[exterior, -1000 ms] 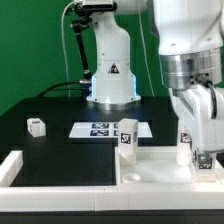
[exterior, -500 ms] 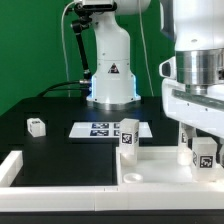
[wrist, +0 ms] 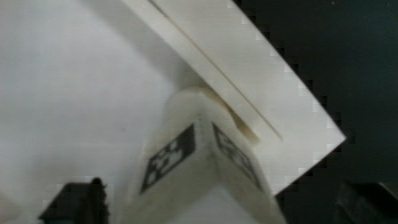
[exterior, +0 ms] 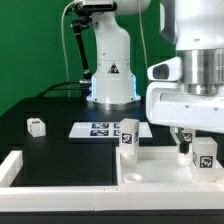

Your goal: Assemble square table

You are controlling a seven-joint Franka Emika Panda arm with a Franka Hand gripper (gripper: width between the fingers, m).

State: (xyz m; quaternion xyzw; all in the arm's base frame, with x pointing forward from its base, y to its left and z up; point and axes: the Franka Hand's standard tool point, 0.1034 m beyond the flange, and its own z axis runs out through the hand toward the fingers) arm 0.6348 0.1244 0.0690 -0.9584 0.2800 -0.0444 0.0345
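Observation:
The square table's white slab (exterior: 158, 166) lies rim-up at the front of the exterior view's right. One tagged leg (exterior: 128, 137) stands upright at its far left corner. A second leg (exterior: 203, 156) stands at the right, with what looks like another leg (exterior: 185, 149) just behind it. My gripper (exterior: 197, 134) hangs open right above the second leg, its fingers apart from it. In the wrist view that leg (wrist: 199, 150) rises between my dark fingertips (wrist: 75, 202) from the slab (wrist: 80, 90), and my gripper (wrist: 219, 205) holds nothing. A fourth leg (exterior: 36, 126) lies on the black table at the left.
The marker board (exterior: 103, 129) lies flat behind the slab. Long low white rails (exterior: 55, 176) run along the front left. The robot's white base (exterior: 110, 75) stands at the back before a green backdrop.
My jaws have gone from shut on the right-hand leg to open, letting it go. The hand has stayed at the same height, and the leg stays upright on the slab.

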